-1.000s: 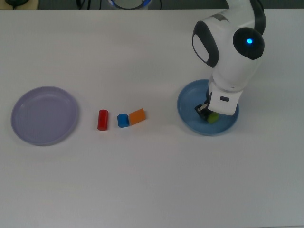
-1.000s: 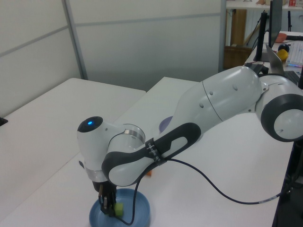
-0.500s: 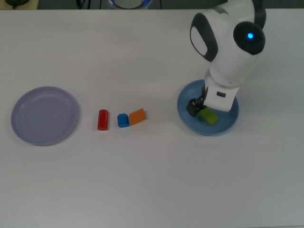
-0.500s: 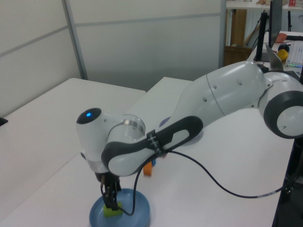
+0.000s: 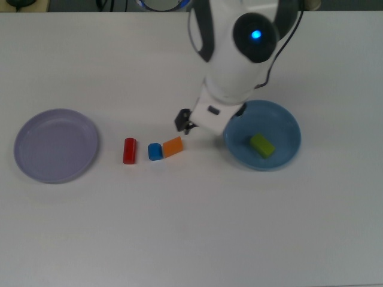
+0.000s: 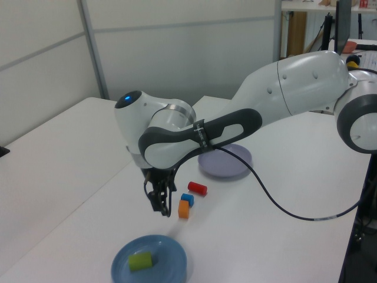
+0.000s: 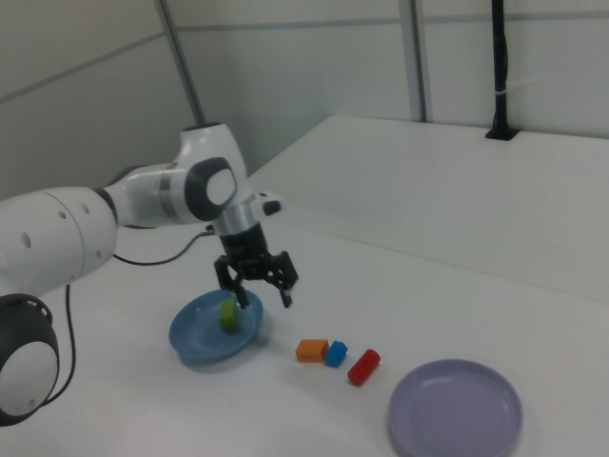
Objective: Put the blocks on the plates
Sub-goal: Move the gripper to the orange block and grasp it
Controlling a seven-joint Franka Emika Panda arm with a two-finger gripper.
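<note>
Overhead, the empty, spread gripper (image 5: 185, 121) hovers near the orange block (image 5: 173, 146), which touches the blue block (image 5: 155, 151); a careless descent could knock both.

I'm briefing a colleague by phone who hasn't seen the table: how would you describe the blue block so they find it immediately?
On the white table, between the pale lavender plate and the medium blue plate, lies a short row of three small blocks. The small blue cube-like block is the middle one, touching the orange rectangular block, with the red cylinder slightly apart.

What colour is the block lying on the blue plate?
Lime green: the block on the blue plate shows best in the top view.
</note>
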